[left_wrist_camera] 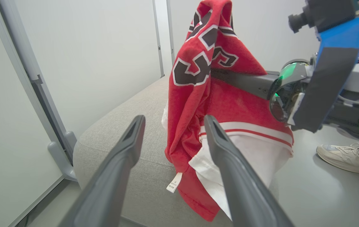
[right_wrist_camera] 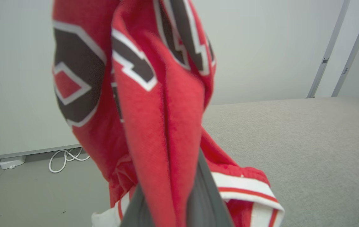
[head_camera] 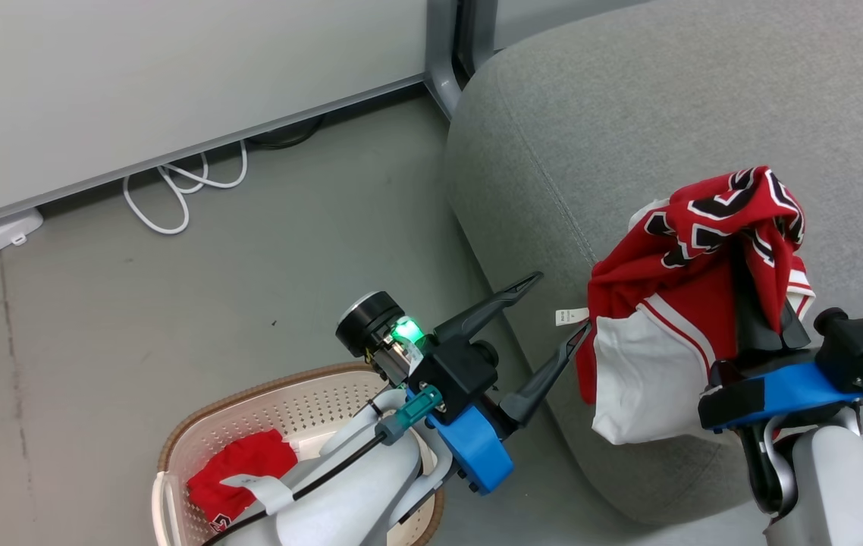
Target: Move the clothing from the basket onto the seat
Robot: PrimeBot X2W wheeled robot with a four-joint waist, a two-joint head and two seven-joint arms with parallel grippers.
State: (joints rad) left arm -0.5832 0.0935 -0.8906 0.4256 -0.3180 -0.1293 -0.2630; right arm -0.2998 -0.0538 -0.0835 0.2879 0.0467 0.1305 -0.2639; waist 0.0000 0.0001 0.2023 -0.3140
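Right gripper pinches the jersey over the seat edge, open upholstery beyond; left gripper, spread wide, crowds just beside it.

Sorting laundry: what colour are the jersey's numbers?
Black, outlined white, on the jersey; best in left wrist view.

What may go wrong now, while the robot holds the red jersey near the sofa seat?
1. The jersey hangs over the seat's edge; released here, it may slide to the floor.
2. Its cloth drapes over the right fingers, so it may cling when they open.
3. The open left fingers are close to the hem and might catch it.
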